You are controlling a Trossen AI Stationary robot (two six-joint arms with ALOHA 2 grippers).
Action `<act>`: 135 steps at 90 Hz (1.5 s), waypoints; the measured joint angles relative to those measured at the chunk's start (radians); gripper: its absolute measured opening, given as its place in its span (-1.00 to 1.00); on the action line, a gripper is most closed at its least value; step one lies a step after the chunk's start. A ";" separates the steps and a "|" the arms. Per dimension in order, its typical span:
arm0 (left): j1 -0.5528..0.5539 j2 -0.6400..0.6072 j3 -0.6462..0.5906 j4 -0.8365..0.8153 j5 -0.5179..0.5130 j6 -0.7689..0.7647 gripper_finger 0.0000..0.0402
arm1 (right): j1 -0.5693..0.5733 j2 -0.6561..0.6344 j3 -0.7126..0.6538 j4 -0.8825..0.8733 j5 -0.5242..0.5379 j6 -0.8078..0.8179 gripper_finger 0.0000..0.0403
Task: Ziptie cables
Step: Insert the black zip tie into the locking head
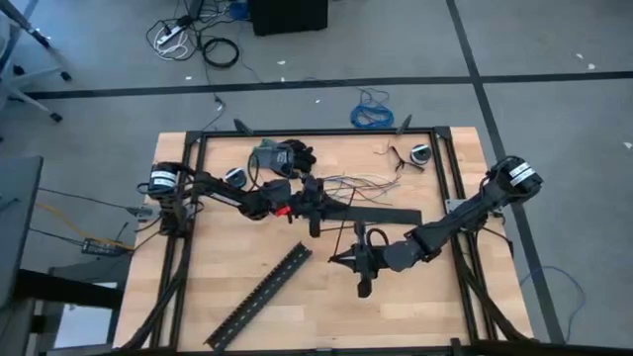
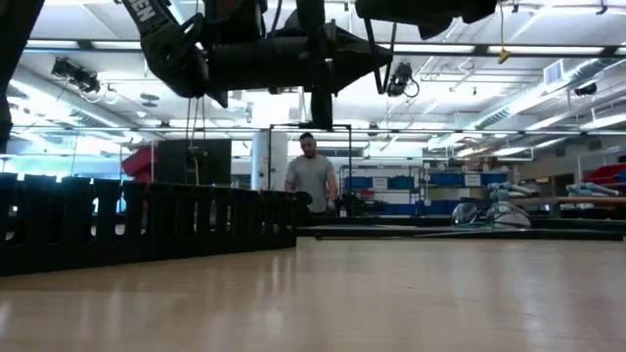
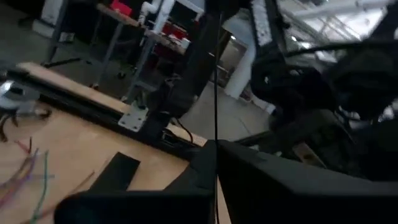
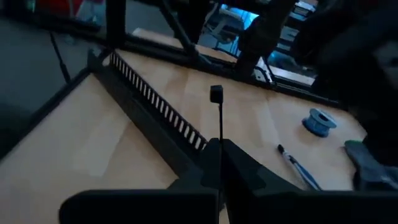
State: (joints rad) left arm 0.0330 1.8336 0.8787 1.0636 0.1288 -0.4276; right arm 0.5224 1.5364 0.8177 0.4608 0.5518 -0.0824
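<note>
The cables (image 1: 351,183) lie loose on the wooden table, thin coloured wires just right of my left gripper (image 1: 315,213); the left wrist view shows them too (image 3: 28,171). My left gripper (image 3: 216,149) hangs above the table's middle, shut on a thin black zip tie (image 3: 216,74). My right gripper (image 1: 358,262) hovers nearer the front edge, shut (image 4: 219,148) on a second zip tie (image 4: 219,121), whose square head (image 4: 216,94) is at the free end. Neither gripper touches the cables. My left gripper pinches the zip tie's strap (image 3: 216,138) between its two fingers. The strap runs straight out ahead of the fingers and leaves the picture, clear of the table. My right gripper pinches the second zip tie's strap (image 4: 219,142) between its two fingers, a short way behind the head. The tie sticks straight out ahead of the fingers, toward the table's left, lifted clear of the table.
A long black slotted duct (image 1: 262,295) lies slantwise at the near left, also in the right wrist view (image 4: 149,99). A flat black strip (image 1: 381,216) lies at mid-right. A blue spool (image 4: 317,121) and a tape roll (image 1: 420,155) sit toward the far edge. A person (image 2: 311,181) stands behind the table.
</note>
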 joint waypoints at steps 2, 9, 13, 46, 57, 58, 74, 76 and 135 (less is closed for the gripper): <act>0.000 0.000 0.000 0.000 0.006 0.020 -1.00 | 0.000 0.000 0.000 0.006 0.000 0.015 -1.00; 0.000 0.000 0.000 -0.001 0.019 0.087 -1.00 | 0.001 0.000 0.000 0.013 0.006 0.065 -1.00; 0.000 0.000 0.000 -0.001 0.024 0.118 -1.00 | 0.003 0.000 0.000 0.011 0.010 0.091 -1.00; -0.012 -0.030 -0.039 -0.079 0.023 0.289 -1.00 | 0.092 -0.027 0.000 -0.033 0.233 0.184 -1.00; -0.029 -0.102 -0.109 -0.060 -0.002 0.310 -1.00 | 0.110 -0.026 0.000 -0.084 0.307 0.242 -1.00; -0.032 -0.109 -0.115 -0.060 -0.003 0.312 -1.00 | 0.111 -0.026 0.000 -0.090 0.315 0.247 -1.00; -0.098 -0.161 -0.165 -0.055 -0.031 0.315 -1.00 | 0.099 -0.026 0.000 -0.100 0.372 0.253 -1.00; -0.105 -0.161 -0.165 -0.057 -0.036 0.317 -1.00 | 0.094 -0.026 0.000 -0.097 0.372 0.251 -1.00; -0.211 -0.152 -0.165 -0.223 -0.461 0.585 -1.00 | 0.039 -0.018 0.000 -0.078 0.321 0.243 -1.00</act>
State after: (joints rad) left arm -0.1779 1.6814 0.7136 0.8409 -0.3322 0.1570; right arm 0.5613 1.5185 0.8181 0.3824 0.8724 0.1602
